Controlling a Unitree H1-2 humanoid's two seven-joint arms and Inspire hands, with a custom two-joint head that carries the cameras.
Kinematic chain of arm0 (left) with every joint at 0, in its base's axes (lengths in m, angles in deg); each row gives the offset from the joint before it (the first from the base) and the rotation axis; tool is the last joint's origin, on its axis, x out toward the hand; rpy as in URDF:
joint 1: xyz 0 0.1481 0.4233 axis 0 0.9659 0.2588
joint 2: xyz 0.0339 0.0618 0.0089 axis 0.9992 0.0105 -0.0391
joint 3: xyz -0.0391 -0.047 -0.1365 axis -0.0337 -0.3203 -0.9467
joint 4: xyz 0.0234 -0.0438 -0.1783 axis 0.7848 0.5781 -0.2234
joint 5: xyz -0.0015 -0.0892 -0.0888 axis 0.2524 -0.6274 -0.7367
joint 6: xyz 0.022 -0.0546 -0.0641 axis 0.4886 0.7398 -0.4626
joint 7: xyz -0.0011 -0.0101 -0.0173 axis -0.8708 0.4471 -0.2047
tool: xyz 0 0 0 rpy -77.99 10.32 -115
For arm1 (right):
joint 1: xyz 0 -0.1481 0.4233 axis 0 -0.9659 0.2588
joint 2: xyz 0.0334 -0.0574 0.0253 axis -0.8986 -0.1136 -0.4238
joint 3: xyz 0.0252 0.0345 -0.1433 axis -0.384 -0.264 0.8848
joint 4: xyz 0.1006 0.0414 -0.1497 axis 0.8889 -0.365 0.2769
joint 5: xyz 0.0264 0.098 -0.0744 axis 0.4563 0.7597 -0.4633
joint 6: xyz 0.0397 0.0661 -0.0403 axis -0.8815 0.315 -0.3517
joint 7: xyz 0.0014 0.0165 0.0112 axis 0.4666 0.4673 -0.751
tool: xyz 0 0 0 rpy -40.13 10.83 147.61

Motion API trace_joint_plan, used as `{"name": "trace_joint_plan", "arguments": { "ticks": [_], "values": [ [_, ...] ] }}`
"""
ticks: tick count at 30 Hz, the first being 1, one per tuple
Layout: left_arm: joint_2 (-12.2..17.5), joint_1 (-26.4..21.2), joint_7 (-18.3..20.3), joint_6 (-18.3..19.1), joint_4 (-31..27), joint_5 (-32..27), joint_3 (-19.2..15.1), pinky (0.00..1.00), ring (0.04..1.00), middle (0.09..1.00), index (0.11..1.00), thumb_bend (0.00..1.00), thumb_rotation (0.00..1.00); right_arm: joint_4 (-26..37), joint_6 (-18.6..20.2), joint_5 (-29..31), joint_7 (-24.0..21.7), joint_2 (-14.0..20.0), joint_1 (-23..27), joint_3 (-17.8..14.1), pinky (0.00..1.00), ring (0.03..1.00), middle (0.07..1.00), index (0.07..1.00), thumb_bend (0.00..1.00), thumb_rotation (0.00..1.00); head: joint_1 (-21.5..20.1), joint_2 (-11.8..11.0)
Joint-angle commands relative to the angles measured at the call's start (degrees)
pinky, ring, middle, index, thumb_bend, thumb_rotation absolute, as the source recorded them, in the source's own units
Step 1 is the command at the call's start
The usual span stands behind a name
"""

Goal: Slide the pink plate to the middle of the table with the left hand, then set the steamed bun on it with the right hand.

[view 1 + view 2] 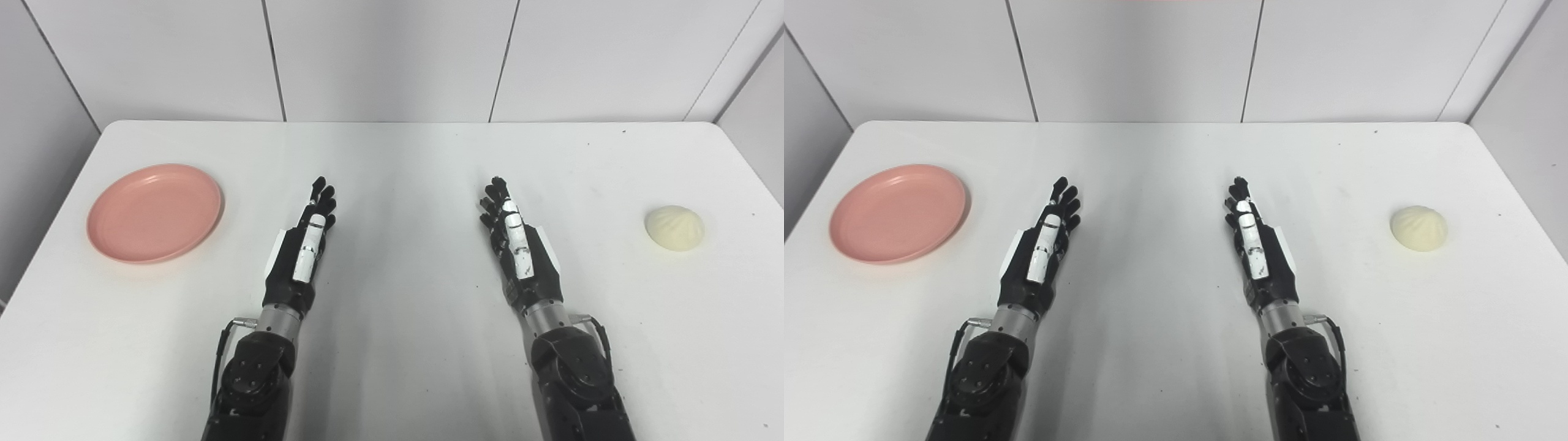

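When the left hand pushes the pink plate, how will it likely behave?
The pink plate looks rigid, shallow and flat-based, so it should probably slide rather than tip. The white table looks smooth, so it may glide easily, perhaps turning if pushed off-centre.

The pink plate [155,212] is round and shallow with a raised rim, lying flat and empty on the white table [392,153] at about nine o'clock, near the left edge. The steamed bun [674,227], a pale cream dome with pleated folds, sits at three o'clock, well apart from the plate.
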Motion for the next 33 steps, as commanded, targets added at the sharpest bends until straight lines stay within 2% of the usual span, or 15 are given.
{"name": "trace_joint_plan", "arguments": {
  "ticks": [1,17,25,28,33],
  "values": [
    [1.02,3.37,0.15,-0.07,2.81,0.03,-0.34,1.0,0.998,1.0,1.0,0.33,1.0,-1.68,-2.05,0.15,-0.08,-0.11,-2.17,-0.3,1.0,1.0,1.0,1.0,0.21,1.0,0.03,-0.01],
    [1.05,3.3,0.33,-0.46,3.27,-0.06,-0.27,1.0,0.996,1.0,1.0,0.33,1.0,-1.55,-1.63,0.11,-0.13,-0.02,-2.33,-0.25,1.0,1.0,1.0,1.0,0.22,1.0,0.42,-0.25],
    [-0.29,2.82,-1.0,-1.8,5.13,1.68,0.77,1.0,0.999,1.0,1.0,0.32,1.0,-2.75,-2.5,1.72,-1.82,1.62,-2.12,-0.98,1.0,1.0,1.0,1.0,0.25,1.0,8.88,-2.46],
    [-0.94,2.34,-1.46,-2.36,6.21,2.38,1.05,1.0,1.0,1.0,1.0,0.33,1.0,-3.37,-3.24,1.52,-1.74,2.1,-1.9,-1.38,1.0,1.0,1.0,1.0,0.24,1.0,10.13,-2.93],
    [-1.64,1.66,-2.33,-3.28,7.86,3.78,1.5,1.0,1.0,1.0,1.0,0.37,1.0,-2.92,-2.42,1.98,-1.8,2.23,-1.92,-1.81,1.0,1.0,1.0,1.0,0.22,1.0,11.64,-3.94]
  ]
}}
